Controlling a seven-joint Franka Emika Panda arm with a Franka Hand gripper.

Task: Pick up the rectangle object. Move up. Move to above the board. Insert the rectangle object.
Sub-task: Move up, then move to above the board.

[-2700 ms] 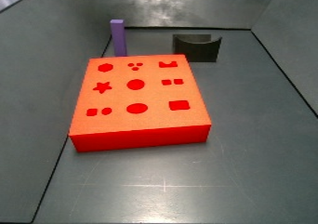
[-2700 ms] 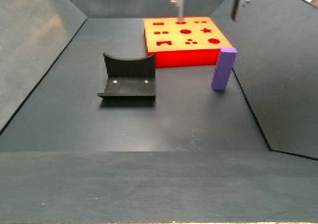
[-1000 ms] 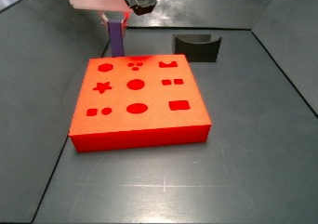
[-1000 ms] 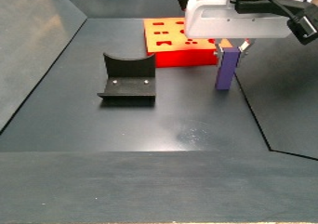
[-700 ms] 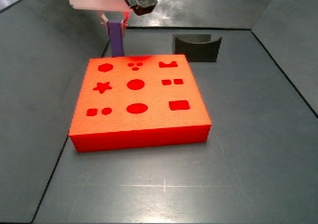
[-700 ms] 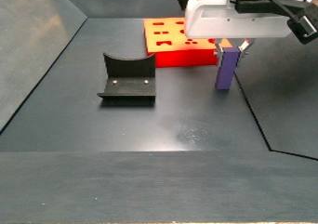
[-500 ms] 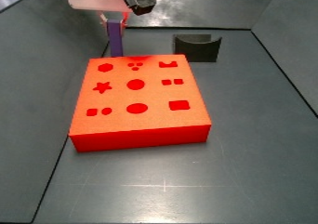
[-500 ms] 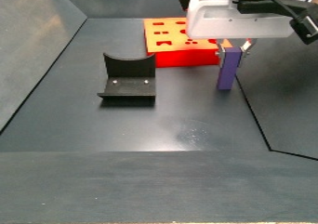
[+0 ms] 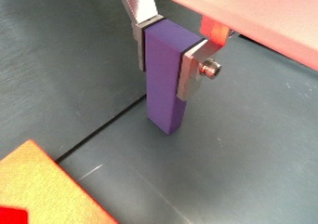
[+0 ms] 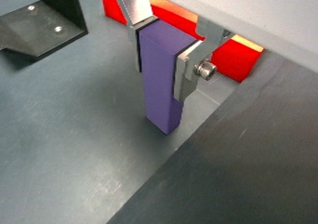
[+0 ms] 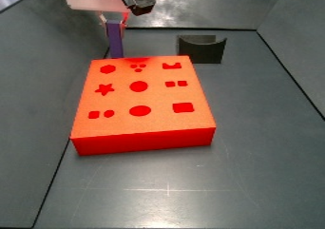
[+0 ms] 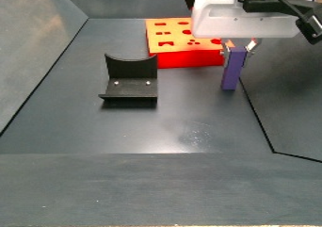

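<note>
The rectangle object, a slim purple block (image 9: 165,102), stands upright between my gripper's (image 9: 165,60) two silver fingers (image 9: 192,74), which press on its upper part. Both wrist views show this, with the gripper (image 10: 162,60) shut on the block (image 10: 159,102). In a side view the gripper (image 11: 114,24) holds the block (image 11: 113,41) just behind the far left corner of the orange-red board (image 11: 140,95). In a side view the block (image 12: 233,69) hangs under the gripper (image 12: 234,48) beside the board (image 12: 186,40). Whether its lower end touches the floor I cannot tell.
A dark grey block with a curved notch (image 11: 202,47) stands behind the board's far right corner; it also shows in a side view (image 12: 128,77) and a wrist view (image 10: 44,28). Grey walls slope up around the dark floor.
Since the earliest frames the gripper has come down over the purple block and shut on it. In the last second gripper and block have edged upward very slightly.
</note>
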